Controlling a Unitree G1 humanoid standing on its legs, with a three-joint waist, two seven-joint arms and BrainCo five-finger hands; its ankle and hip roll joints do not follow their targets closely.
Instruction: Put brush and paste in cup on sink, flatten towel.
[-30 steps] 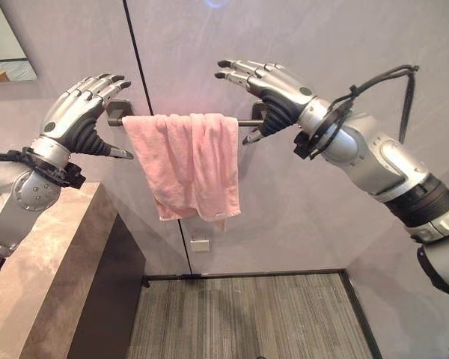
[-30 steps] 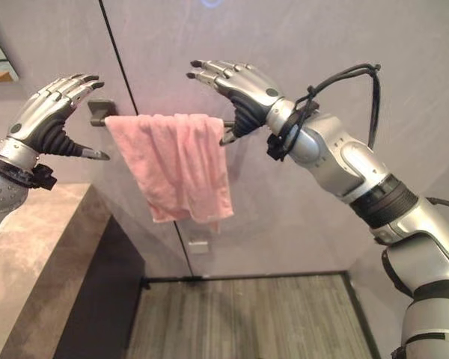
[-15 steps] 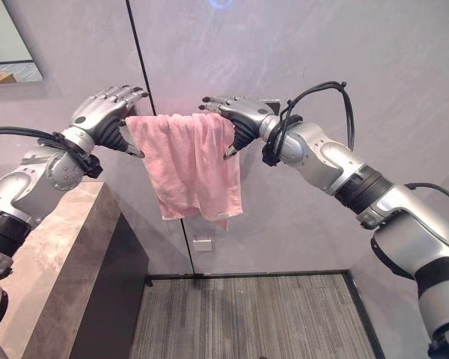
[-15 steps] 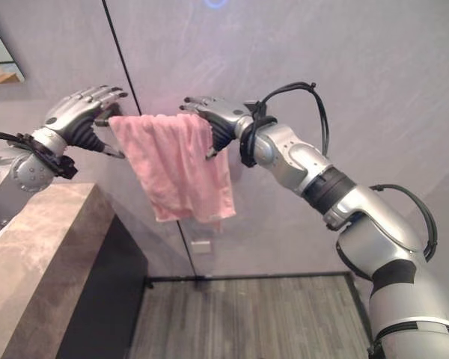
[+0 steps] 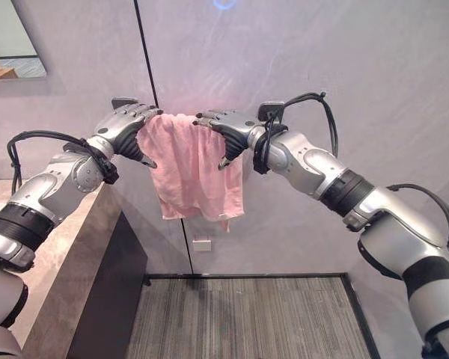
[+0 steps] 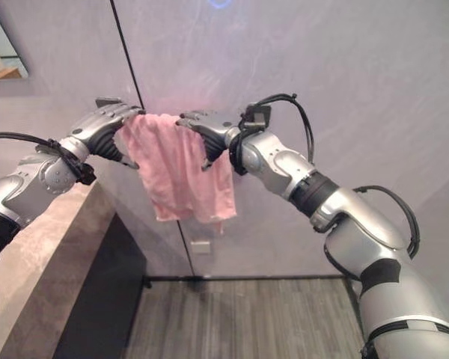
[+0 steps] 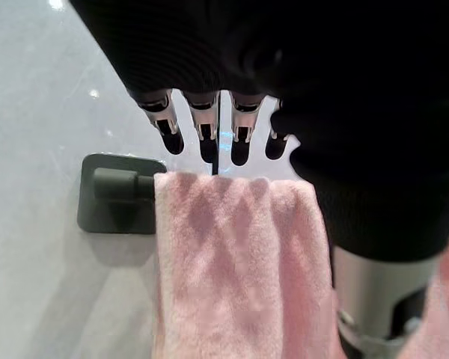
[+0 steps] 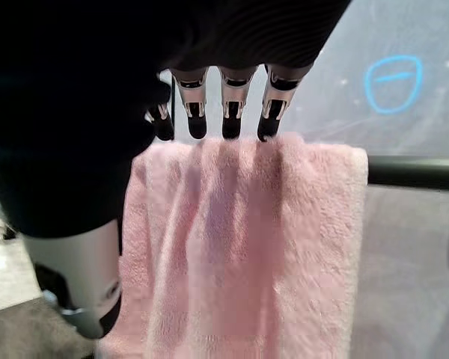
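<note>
A pink towel [image 5: 198, 172] hangs bunched and creased over a dark wall rail [image 8: 415, 172]. My left hand [image 5: 127, 127] reaches over the towel's left top edge, fingers [image 7: 207, 134] straight above the fold and thumb hanging below, beside the rail's left bracket [image 7: 116, 193]. My right hand [image 5: 224, 127] lies over the towel's right top edge in the same way, its fingers [image 8: 228, 112] straight along the top and the thumb pointing down in front of the cloth. Both hands are open; neither pinches the cloth.
A stone counter [image 5: 52, 277] with a dark front runs along the left below my left arm. A mirror corner [image 5: 11, 45] shows at the upper left. The rail's right bracket [image 5: 271, 111] sits behind my right wrist. A striped floor [image 5: 239, 314] lies below.
Both hands have come in from either side of the rail and now rest over the towel's top edge. The towel's top is about as wide as before. The view has shifted slightly.
</note>
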